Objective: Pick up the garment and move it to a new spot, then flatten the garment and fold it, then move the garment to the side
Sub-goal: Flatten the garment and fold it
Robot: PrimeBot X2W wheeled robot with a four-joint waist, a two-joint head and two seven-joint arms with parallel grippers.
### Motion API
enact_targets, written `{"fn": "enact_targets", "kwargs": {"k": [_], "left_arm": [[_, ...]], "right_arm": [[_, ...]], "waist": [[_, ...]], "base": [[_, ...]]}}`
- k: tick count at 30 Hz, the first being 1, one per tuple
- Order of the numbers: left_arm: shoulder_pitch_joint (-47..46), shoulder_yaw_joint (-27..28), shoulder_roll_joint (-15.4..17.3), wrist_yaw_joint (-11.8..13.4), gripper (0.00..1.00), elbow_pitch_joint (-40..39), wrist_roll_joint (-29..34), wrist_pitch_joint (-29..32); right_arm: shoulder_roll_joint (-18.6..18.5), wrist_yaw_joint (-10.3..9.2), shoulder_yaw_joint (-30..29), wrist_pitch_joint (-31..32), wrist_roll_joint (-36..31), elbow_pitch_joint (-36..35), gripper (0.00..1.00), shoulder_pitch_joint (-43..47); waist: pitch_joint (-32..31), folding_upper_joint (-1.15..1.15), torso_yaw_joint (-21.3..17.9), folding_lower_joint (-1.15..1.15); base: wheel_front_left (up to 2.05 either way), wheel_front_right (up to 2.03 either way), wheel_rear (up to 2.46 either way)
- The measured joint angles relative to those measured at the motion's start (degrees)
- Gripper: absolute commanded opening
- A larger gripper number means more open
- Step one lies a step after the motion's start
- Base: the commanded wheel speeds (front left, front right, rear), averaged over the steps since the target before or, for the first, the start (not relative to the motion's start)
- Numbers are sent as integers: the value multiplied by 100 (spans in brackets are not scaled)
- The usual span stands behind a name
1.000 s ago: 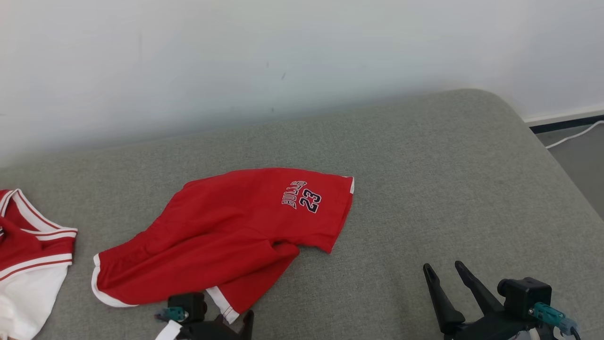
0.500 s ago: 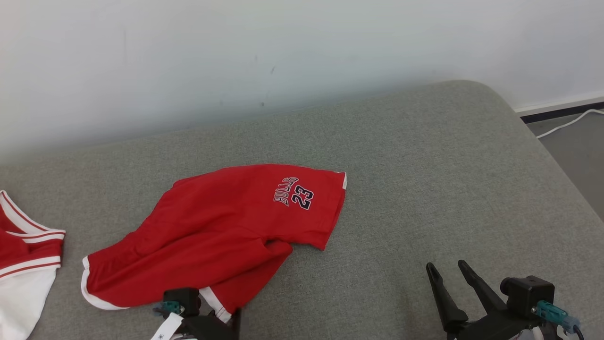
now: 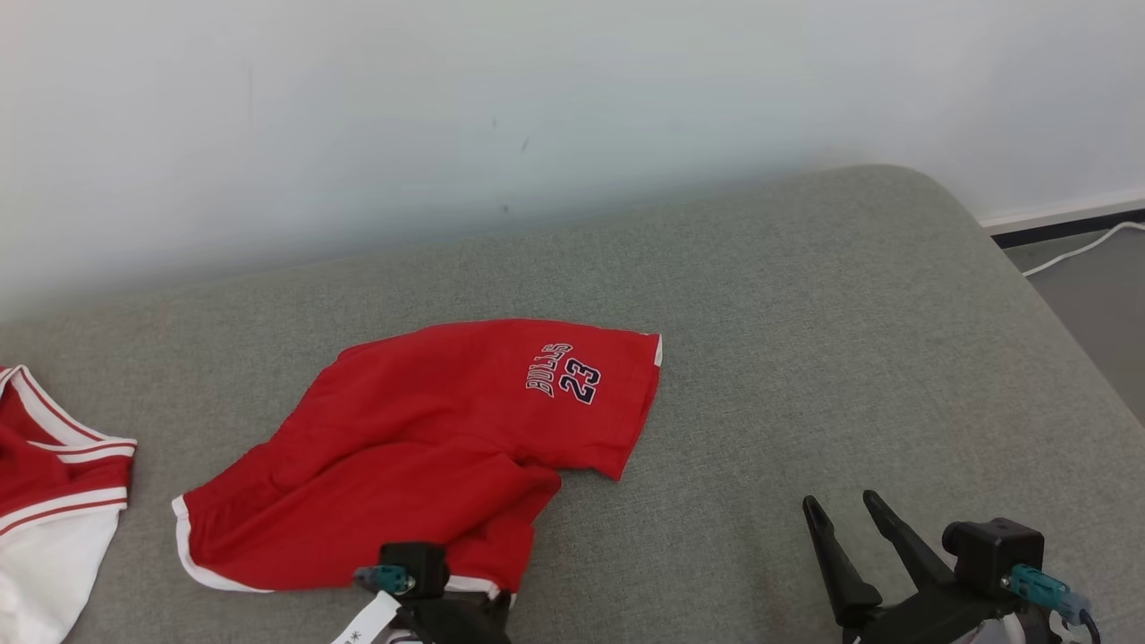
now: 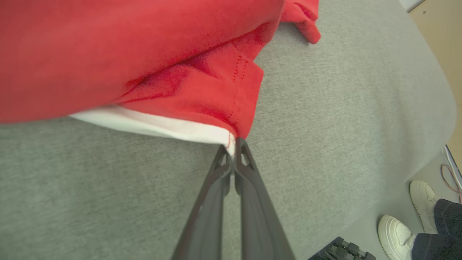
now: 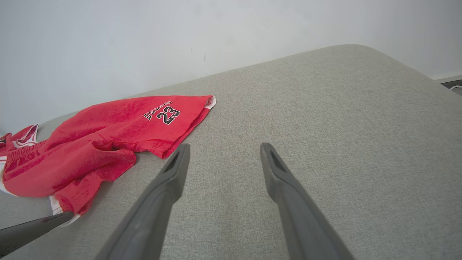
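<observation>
One corner of the red cloth shorts (image 3: pixel 429 447) (white-trimmed hem (image 4: pixel 162 126)) is pinched by the closed left gripper (image 4: pixel 234 144) on the grey fabric cushion (image 3: pixel 805 313); the right gripper (image 3: pixel 839 501) is held wide, empty; pickup is judged underway; a lift is called for next

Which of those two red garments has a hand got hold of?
The red shorts printed BULLS 23, pinched at the white hem by the left hand; the red-and-white jersey lies untouched.
</observation>
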Motion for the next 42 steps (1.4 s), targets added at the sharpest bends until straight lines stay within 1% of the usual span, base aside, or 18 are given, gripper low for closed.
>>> {"fn": "enact_targets", "kwargs": {"k": [5,6,8,11,14,18,20,21,22,24,25,26,27,30,34,38,42], "left_arm": [[-83,-396,19,1,0,-382,-328,-24],[-274,-600,13,1,0,-483,-354,-23],[-385,-688,15,1,0,-544,-389,-23],[-688,-891,8,1,0,-610,-627,-15],[-1016,-1024,11,1,0,-530,-690,-15],[-1539,-1137,10,1,0,-348,-978,-59],[-1763,-1183,4,1,0,-253,-1059,-146],[-1983,-1221,2,1,0,-121,-1187,-216],[-1983,-1221,2,1,0,-121,-1187,-216],[-2186,-1278,-1,1,0,15,-1311,-282],[-2276,-1307,-2,1,8,75,-1334,-342],[-2354,-1334,-10,1,47,138,-1381,-417],[-2431,-1370,-15,1,100,216,-1407,-475],[-2622,-1474,-16,1,100,413,-1522,-613],[-2851,-1808,-45,1,100,548,-1751,-726],[-2888,-2080,-32,1,100,656,-2042,-755],[-2988,-2125,-33,1,100,717,-2283,-911]], "right_arm": [[44,1,62,4,0,14,100,-70],[67,1,88,5,0,36,100,-71],[79,4,103,7,0,46,100,-73],[133,8,165,9,0,84,100,-89],[197,8,222,40,0,126,100,-171],[253,18,304,48,-1,163,100,-183],[277,35,342,49,-1,179,100,-204],[304,45,376,49,-3,208,100,-275],[304,45,376,49,-3,208,100,-275],[312,59,381,48,-3,218,100,-339],[313,60,386,49,-4,235,100,-365],[313,68,393,48,-5,254,100,-393],[319,83,396,48,-8,259,100,-412],[335,110,399,46,-10,303,100,-416],[311,109,277,-11,-10,320,100,-409],[288,108,199,-65,-10,343,100,-409],[261,108,149,-105,-10,358,100,-409]], "waist": [[-35,0,-37,0],[-45,0,-75,0],[-49,0,-98,0],[-55,0,-192,0],[-50,0,-318,0],[-26,0,-528,0],[-5,0,-647,0],[19,0,-773,0],[19,0,-773,0],[46,0,-901,0],[61,0,-966,0],[77,0,-1028,0],[94,0,-1091,0],[156,0,-1260,0],[283,0,-1373,0],[364,0,-1331,0],[368,0,-1169,0]], "base": [[0,0,0],[0,0,0],[0,0,0],[0,0,0],[0,0,0],[0,0,0],[0,0,0],[0,0,0],[0,0,0],[0,0,0],[0,0,0],[0,0,0],[0,0,0],[0,0,0],[0,0,0],[0,0,0],[0,0,0]]}}
